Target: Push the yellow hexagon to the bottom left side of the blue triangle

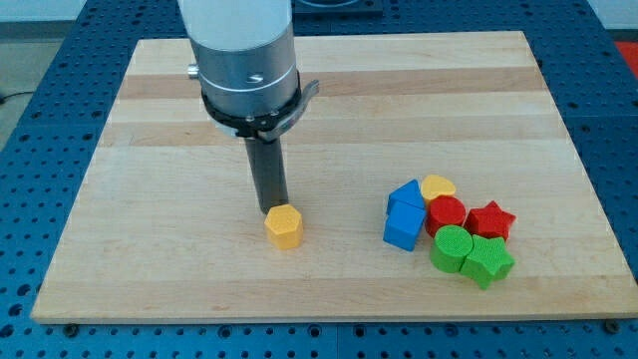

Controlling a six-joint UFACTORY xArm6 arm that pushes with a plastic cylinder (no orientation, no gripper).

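The rod has no jaws; its tip [269,208] touches the top-left edge of the yellow hexagon [284,227] at the board's [150,179] lower middle. Well right, the blue triangle [406,192] lies just behind a blue cube [404,225] in a cluster.

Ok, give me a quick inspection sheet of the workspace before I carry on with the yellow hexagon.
Surface: wooden board on a blue perforated table, no marks seen.
Job's things: yellow hexagon alone at centre-left; blue triangle in the cluster to the view's right.
Clutter: blue cube, yellow heart, red cylinder, red star, green cylinder, green star, packed together.
Grippers: none; my tip sits just above the hexagon, touching or nearly.
Cables: a thin dark one at the view's left edge, off the table.
Surroundings: grey floor at upper left, a red thing at the upper right edge, a dark device behind the board.
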